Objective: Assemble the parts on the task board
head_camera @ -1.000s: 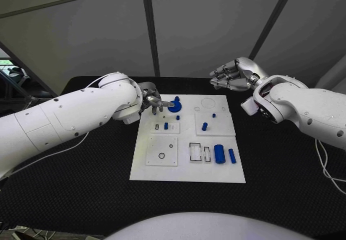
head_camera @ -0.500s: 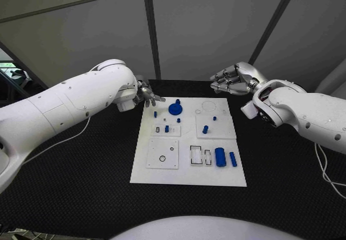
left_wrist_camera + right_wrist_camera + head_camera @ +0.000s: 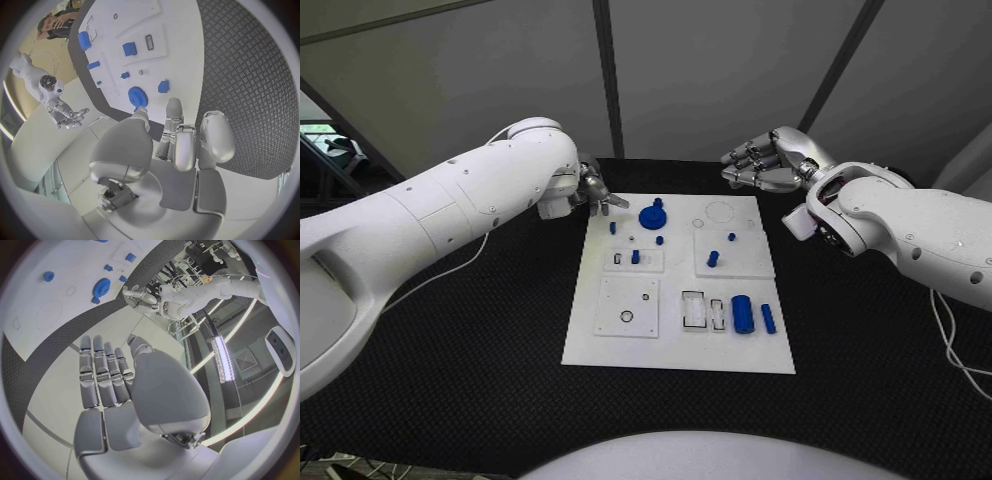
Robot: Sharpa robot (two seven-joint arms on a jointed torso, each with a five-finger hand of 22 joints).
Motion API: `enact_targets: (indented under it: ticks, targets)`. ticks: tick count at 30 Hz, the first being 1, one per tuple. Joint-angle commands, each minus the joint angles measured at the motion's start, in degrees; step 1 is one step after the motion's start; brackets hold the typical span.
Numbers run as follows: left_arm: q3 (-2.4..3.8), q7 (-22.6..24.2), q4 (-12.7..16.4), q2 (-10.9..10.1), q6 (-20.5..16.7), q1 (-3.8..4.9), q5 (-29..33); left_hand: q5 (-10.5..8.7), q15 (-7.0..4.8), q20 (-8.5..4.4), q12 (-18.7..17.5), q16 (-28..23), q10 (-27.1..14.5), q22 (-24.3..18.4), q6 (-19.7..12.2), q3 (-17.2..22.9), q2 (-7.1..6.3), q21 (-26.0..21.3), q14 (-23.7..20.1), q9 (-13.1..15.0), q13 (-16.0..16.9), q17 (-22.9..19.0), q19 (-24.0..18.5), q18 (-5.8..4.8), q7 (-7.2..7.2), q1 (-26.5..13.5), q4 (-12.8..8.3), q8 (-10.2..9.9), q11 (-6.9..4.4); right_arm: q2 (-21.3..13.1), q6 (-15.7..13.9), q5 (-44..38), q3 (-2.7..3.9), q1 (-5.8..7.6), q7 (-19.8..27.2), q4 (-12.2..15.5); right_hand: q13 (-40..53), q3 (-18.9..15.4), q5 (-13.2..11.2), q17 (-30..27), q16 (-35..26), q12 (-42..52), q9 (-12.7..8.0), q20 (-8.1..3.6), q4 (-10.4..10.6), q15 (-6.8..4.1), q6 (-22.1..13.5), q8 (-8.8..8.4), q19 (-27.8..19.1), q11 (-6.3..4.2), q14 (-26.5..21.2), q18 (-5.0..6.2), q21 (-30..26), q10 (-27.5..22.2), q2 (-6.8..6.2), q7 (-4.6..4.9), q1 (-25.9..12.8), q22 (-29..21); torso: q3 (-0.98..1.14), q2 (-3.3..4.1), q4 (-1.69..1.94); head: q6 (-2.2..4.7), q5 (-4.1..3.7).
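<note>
The white task board (image 3: 678, 330) lies mid-table. A blue gear (image 3: 656, 213) stands on its far part, with small blue pegs (image 3: 636, 257) around it. A blue cylinder (image 3: 741, 313) and a blue bar (image 3: 767, 318) lie near the board's right front. My left hand (image 3: 593, 190) hovers just off the board's far left corner, holding nothing; the left wrist view shows its fingers (image 3: 178, 145) stretched out short of the gear (image 3: 136, 95). My right hand (image 3: 762, 160) hangs beyond the board's far right corner, fingers (image 3: 103, 375) straight and empty.
The board has a square inset plate (image 3: 626, 306) at front left and rectangular slots (image 3: 692, 308) beside the cylinder. Black table (image 3: 459, 330) surrounds the board on all sides. Both white arms reach in over the table's far corners.
My left hand has drawn back from the blue gear to the left, off the board's far corner; the gear stays standing on the board. The right hand has barely moved.
</note>
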Motion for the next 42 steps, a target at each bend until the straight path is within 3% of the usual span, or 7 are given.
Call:
enact_targets:
  ticks: [1,9,15,21,42]
  targets:
    - [0.0,1.26,-0.63,0.34,0.76,0.1,-4.1,0.34,0.22,-0.02,0.38,0.36,0.34,0.04,0.46,-0.4,0.01,0.2,4.51,-0.06,-0.05,10.88,0.39,-3.04,0.07,0.45,-0.1,0.2,-0.06,0.08,0.33,0.06,0.04,0.08,0.65,0.13,-0.09,0.28,0.16,-0.05,0.37,0.22,0.06,-0.01,-0.16,0.25,0.06,0.03,0.25,0.08,-0.21,0.22,-0.24,-0.33,0.27,0.61,-0.42,-0.09,-0.03,-0.08,0.05,-0.01,0.13]
    - [-0.11,1.04,-0.88,0.7,2.47,0.09,-4.6,0.47,0.17,-0.06,0.46,0.43,0.41,0.68,0.78,-0.58,0.11,0.75,4.54,-0.24,-0.1,10.94,0.66,-3.18,-0.01,0.65,-0.09,0.28,-0.12,0.1,0.36,0.05,0.04,0.07,0.61,0.15,-0.09,0.28,0.16,-0.05,0.37,0.22,0.06,-0.01,-0.16,0.25,0.06,0.03,0.25,0.08,-0.21,0.22,-0.24,-0.33,0.27,0.61,-0.42,-0.09,0.01,-0.07,0.03,0.01,0.26]
    - [-0.85,0.87,-1.26,0.96,4.57,0.05,-4.67,0.47,0.04,-0.16,0.62,0.44,0.53,1.45,1.6,-1.0,0.21,1.4,4.54,-0.57,-0.2,10.95,0.99,-3.34,-0.24,1.14,-0.15,0.57,-0.3,0.19,0.44,0.05,0.04,0.07,0.61,0.15,-0.09,0.28,0.16,-0.05,0.37,0.22,0.06,-0.01,-0.16,0.25,0.06,0.03,0.25,0.08,-0.21,0.22,-0.24,-0.33,0.27,0.61,-0.42,-0.09,-0.03,-0.05,0.0,-0.11,0.24]
    - [-1.21,1.13,-1.13,1.03,5.79,-0.08,-4.67,0.46,-0.12,-0.28,0.81,0.53,0.71,2.02,2.46,-1.36,0.46,1.86,4.58,-0.82,-0.27,11.03,1.21,-3.45,-0.5,1.46,-0.13,0.92,-0.51,0.22,0.44,0.05,0.04,0.07,0.62,0.13,-0.09,0.28,0.16,-0.05,0.37,0.22,0.06,-0.01,-0.16,0.25,0.06,0.03,0.25,0.08,-0.21,0.22,-0.24,-0.33,0.27,0.61,-0.42,-0.09,-0.05,-0.04,0.02,-0.19,0.23]
    - [-1.39,2.09,0.94,0.58,6.27,-0.13,-3.76,0.62,-0.49,-0.57,1.17,0.67,1.13,2.93,3.84,-1.74,1.29,2.59,4.65,-1.08,-0.42,11.15,1.55,-3.62,-1.03,2.64,-0.39,1.71,-0.97,0.3,0.52,0.05,0.04,0.06,0.48,0.06,-0.08,0.38,0.24,-0.13,0.43,0.27,0.06,-0.02,-0.24,0.22,0.1,0.05,0.33,0.05,-0.18,0.23,-0.33,-0.32,0.29,0.58,-0.39,-0.14,-0.01,-0.04,0.01,-0.31,0.26]
